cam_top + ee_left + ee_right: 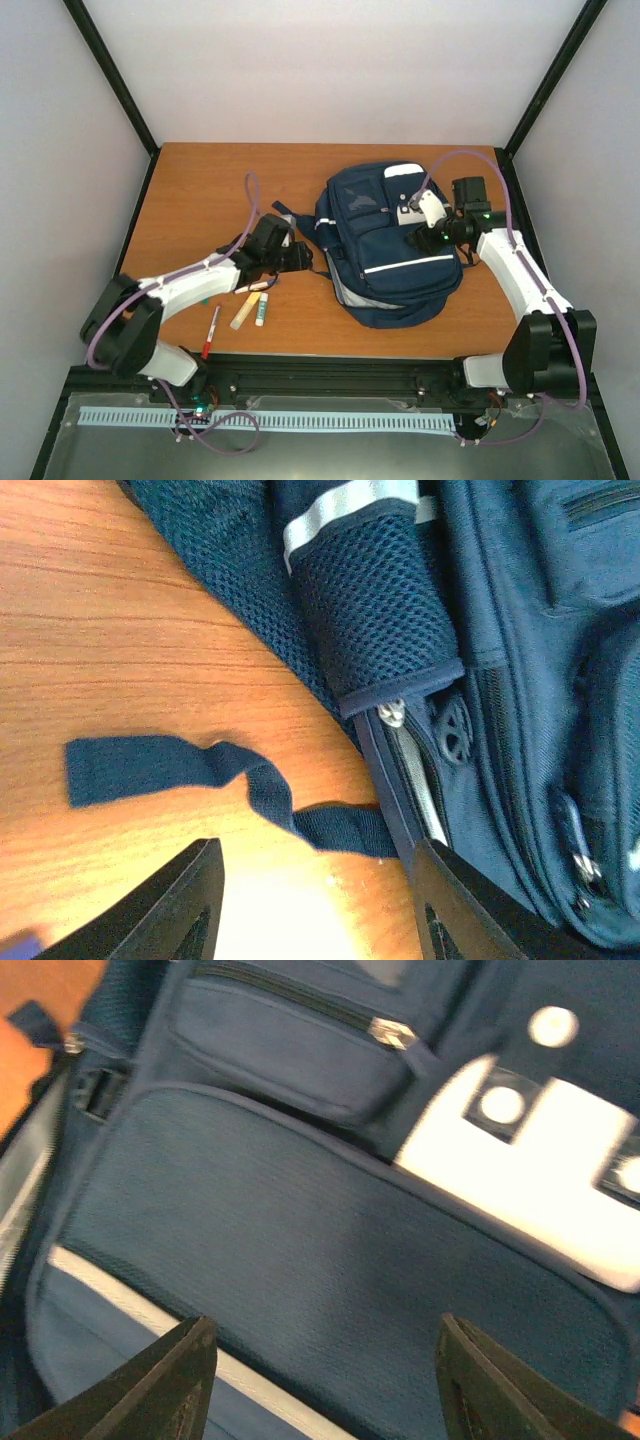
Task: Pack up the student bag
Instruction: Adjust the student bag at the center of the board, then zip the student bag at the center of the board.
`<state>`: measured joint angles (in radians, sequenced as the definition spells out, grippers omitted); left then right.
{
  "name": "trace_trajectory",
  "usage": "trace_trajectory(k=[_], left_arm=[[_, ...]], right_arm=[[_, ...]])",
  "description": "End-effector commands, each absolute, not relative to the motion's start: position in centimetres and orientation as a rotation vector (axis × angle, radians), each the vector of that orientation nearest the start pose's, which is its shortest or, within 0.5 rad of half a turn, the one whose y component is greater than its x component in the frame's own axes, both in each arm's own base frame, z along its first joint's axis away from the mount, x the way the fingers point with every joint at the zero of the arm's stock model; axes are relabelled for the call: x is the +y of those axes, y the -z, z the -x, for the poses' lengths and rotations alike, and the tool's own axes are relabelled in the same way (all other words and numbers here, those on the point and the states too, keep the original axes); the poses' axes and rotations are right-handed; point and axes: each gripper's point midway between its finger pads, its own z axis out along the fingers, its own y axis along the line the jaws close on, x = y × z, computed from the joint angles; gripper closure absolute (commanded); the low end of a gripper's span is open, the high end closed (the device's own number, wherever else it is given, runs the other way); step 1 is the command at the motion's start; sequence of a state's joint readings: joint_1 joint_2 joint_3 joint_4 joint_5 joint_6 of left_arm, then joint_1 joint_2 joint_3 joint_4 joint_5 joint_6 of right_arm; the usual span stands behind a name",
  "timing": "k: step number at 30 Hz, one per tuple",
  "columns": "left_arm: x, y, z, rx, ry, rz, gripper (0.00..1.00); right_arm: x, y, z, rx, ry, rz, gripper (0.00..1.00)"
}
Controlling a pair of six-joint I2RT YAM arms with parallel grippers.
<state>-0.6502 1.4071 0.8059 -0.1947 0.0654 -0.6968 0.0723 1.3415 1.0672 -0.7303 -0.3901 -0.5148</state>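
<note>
The student bag [390,240] lies flat on the worktop [200,190], front side up. The left gripper [315,855] sits low at the bag's side seam with its fingers spread and nothing between them. A loose strap [160,770] lies on the wood just ahead of it. The zipper pull [392,713] is farther ahead and to its right, under the mesh pocket [370,610]. The right gripper [325,1325] hovers over the front pocket panel, also spread and holding nothing, with the white patch [540,1180] ahead on its right.

The step in hand looks like getting the main compartment open. Pale lining shows along the zipper line, so the opening seems at least partly started.

To do it well, the left gripper should pass over the strap rather than catch it, then close on the small metal pull itself and not on the fabric beside it. The right gripper could press down on the panel under it so the soft bag does not slide along with the pull.

A red pen [212,330] and two pale sticks [246,310] wait behind the left gripper, beside its arm.
</note>
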Motion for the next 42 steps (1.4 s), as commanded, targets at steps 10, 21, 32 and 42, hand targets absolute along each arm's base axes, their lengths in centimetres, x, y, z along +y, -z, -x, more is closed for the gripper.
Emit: trace_trajectory(k=[10, 21, 32, 42], left_arm=[[-28.4, -9.2, -39.1, 2.38, 1.045, 0.162, 0.46], [-28.0, -9.2, -42.6, 2.408, 0.932, 0.214, 0.43], [-28.2, -8.0, -42.2, 2.47, 0.952, 0.279, 0.9], [-27.8, -11.2, -40.0, 2.421, 1.016, 0.241, 0.99]], right_arm=[[18.7, -14.6, -30.8, 2.289, -0.526, 1.162, 0.45], [18.3, -7.8, -31.8, 2.441, -0.4, 1.201, 0.49], [18.2, -8.2, -31.3, 2.43, -0.403, 1.193, 0.49], [17.3, -7.7, -32.0, 2.453, -0.319, 1.165, 0.47]])
